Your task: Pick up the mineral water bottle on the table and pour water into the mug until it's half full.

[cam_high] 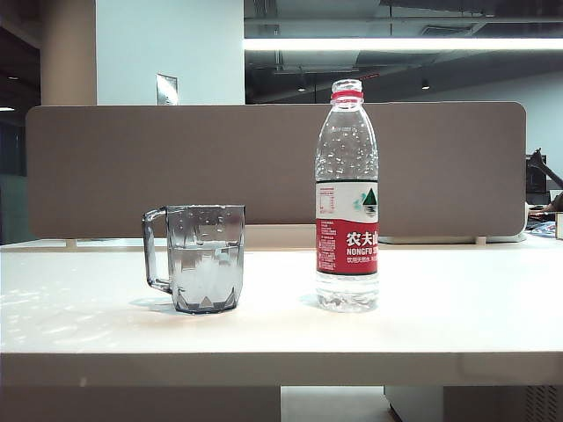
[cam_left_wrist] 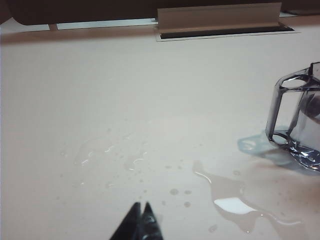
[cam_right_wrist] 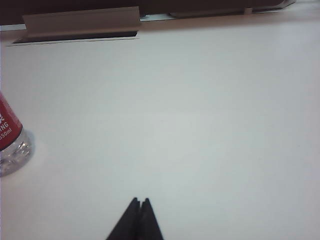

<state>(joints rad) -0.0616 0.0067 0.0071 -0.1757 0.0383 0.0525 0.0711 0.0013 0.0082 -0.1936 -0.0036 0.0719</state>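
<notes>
The mineral water bottle [cam_high: 347,198] stood upright on the white desk [cam_high: 457,316], long axis vertical, with the mug [cam_high: 204,258] well apart on its left in the exterior view. The cap's red ring appeared still in place. Neither arm showed in that view. The right end effector [cam_right_wrist: 139,201] hung low over bare desk with its dark tips pressed together, empty; the bottle's ribbed clear base and red label edge [cam_right_wrist: 10,137] lay ahead and off to one side, so this arm seemed the nearer one for the pickup. The left end effector [cam_left_wrist: 141,207] also looked closed and empty, over a wet patch of droplets and a puddle [cam_left_wrist: 235,200]; the faceted grey-tinted mug [cam_left_wrist: 295,120], angular handle toward it, stood beside that spill. The mug appeared roughly half filled already.
</notes>
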